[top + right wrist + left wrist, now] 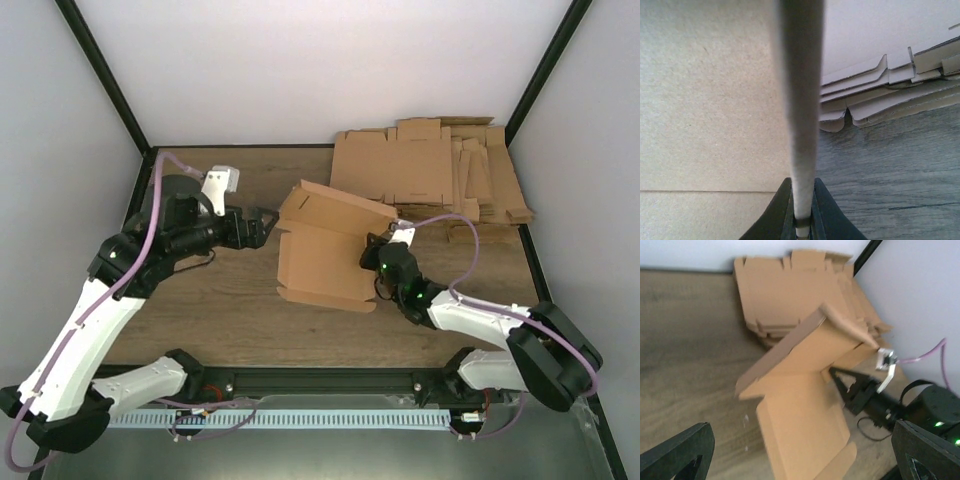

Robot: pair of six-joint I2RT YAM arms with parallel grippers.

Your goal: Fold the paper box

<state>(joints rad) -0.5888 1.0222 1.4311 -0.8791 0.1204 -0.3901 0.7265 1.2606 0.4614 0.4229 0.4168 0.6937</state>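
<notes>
Above the worktop (200, 320), as seen by the top external camera, the paper box (322, 268) is near the centre between the two arms. Its base panel is held up off the wood. Its far panel stands raised and tilted over the base. The left tool (267, 226) sits just beside the left edge of the raised panel, jaws spread wide and holding nothing. The right tool (378, 250) is at the right edge of the box, closed on the cardboard. A pile of flat blanks (440, 170) lies at the far right corner, apart from the box.

From the left wrist camera, the two black fingers (680, 452) appear at the bottom corners, far apart, with the box ahead of them. The raised panel slopes up toward the right. The right tool meets the box where that panel joins the base. Whether the left fingers touch the cardboard cannot be told.

From the right wrist camera, both fingertips (782, 215) are pinched on a thin upright cardboard edge. A broad panel fills the left side.
</notes>
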